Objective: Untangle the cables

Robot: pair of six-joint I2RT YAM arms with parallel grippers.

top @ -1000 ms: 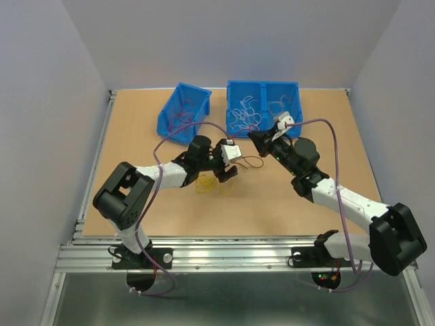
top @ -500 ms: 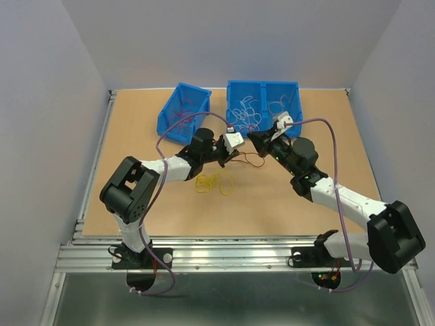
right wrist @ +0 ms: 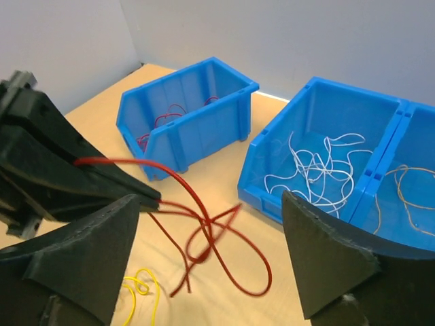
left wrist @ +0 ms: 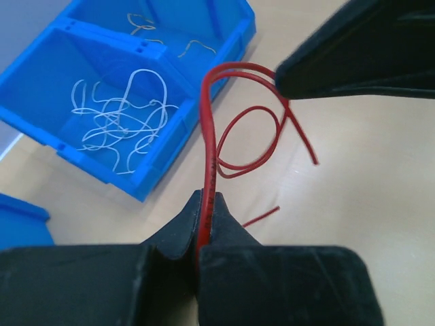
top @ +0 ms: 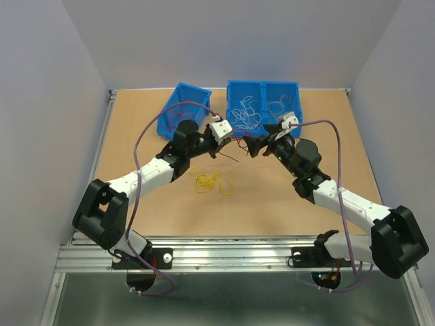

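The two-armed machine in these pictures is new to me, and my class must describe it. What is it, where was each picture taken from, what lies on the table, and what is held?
It is a robot with two jointed arms, each ending in a two-finger gripper. One picture looks down from above and behind; the other two come from cameras on the wrists. On the table lie loose yellow cables and two blue bins: the single bin holds red cables, the double bin white cables and tan ones. The left gripper is shut on a red cable. The right gripper stands open near it, holding nothing.
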